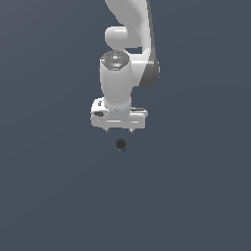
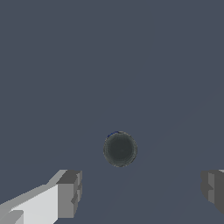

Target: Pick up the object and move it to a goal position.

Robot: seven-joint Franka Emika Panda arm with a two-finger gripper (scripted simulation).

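The tiny dark grey-black round can or cup lies on the plain grey counter [image 1: 59, 196], just ahead of the white gripper [image 1: 119, 130]; its grey fingers [image 2: 70, 194] stand wide apart, holding nothing. It looks light and stiff; pinching across its middle seems safest.

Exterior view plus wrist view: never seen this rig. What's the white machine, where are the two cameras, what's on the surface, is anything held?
These are simulator renders, not photos. The white machine is a single robot arm, a Franka Panda, pointing down. Its end effector is a two-fingered clamp at the tip.

The exterior view comes from a camera off the arm that shows the whole scene. The wrist view comes from a camera mounted on the arm's wrist, looking past the two fingers at what lies beyond them.

On the plain grey-blue surface sits one small dark round can or cup, with a faint blue speck at its edge. The fingers stand wide apart with the object unclamped, so nothing is held.
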